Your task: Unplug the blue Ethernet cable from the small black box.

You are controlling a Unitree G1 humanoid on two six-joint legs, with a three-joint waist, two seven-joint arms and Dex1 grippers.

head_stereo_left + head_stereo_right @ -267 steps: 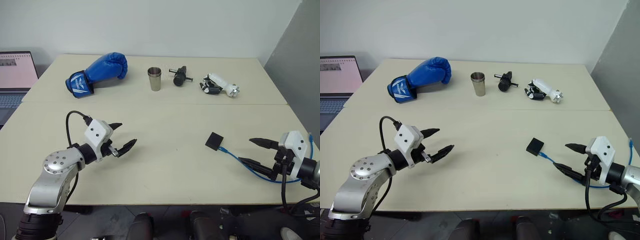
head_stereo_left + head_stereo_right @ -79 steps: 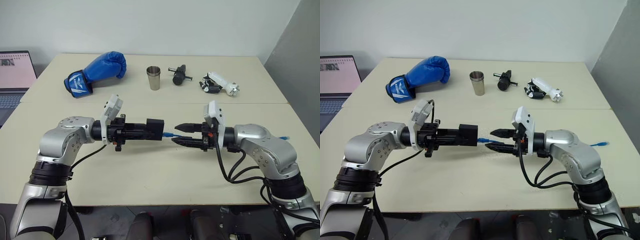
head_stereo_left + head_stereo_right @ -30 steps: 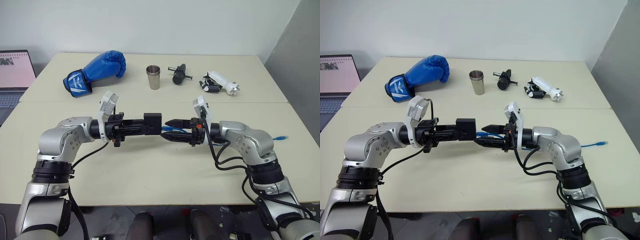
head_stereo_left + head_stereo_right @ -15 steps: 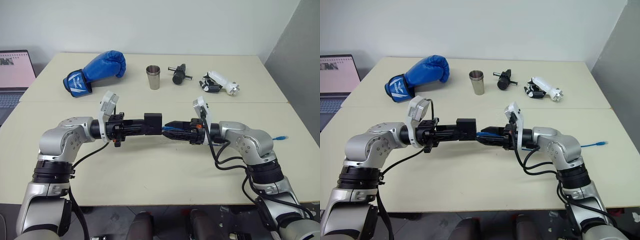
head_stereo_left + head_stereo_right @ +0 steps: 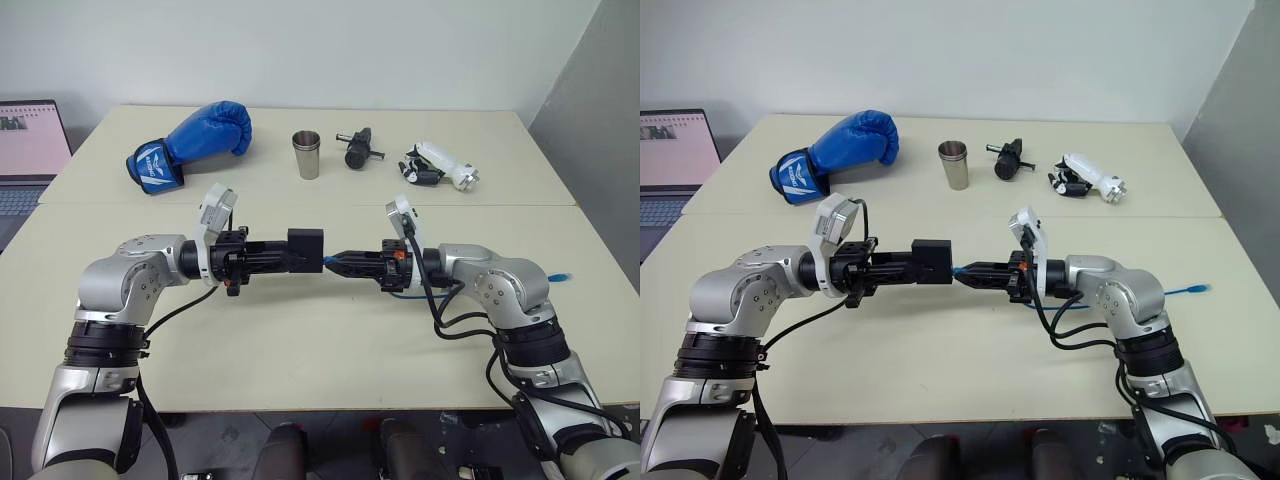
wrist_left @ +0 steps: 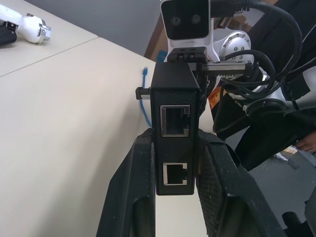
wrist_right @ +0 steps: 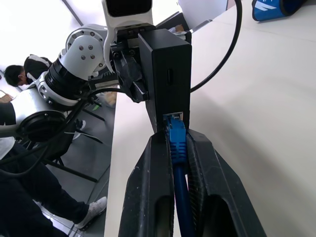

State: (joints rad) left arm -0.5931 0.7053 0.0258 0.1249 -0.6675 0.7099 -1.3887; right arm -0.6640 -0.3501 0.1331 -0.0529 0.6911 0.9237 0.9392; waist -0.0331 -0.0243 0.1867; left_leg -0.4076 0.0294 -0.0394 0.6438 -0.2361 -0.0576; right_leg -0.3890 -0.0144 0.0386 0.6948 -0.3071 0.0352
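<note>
The steel cup (image 5: 308, 155) stands upright at the upper middle of the frame on the table (image 5: 300, 330), between the blue boxing glove (image 5: 190, 142) and the black cylindrical tool (image 5: 358, 150); I cannot see inside it. At the frame's middle, my left gripper (image 5: 296, 253) is clamped on the small black box (image 5: 306, 247), held above the table, the lower part of the box pinched between my two fingers (image 6: 143, 187). My right gripper (image 5: 342, 262) faces it from the right, fingers pinched on the blue Ethernet cable (image 7: 177, 143) just behind its plug, which is seated in the box's port. The cable's far end (image 5: 1200, 288) lies on the table at the right edge.
</note>
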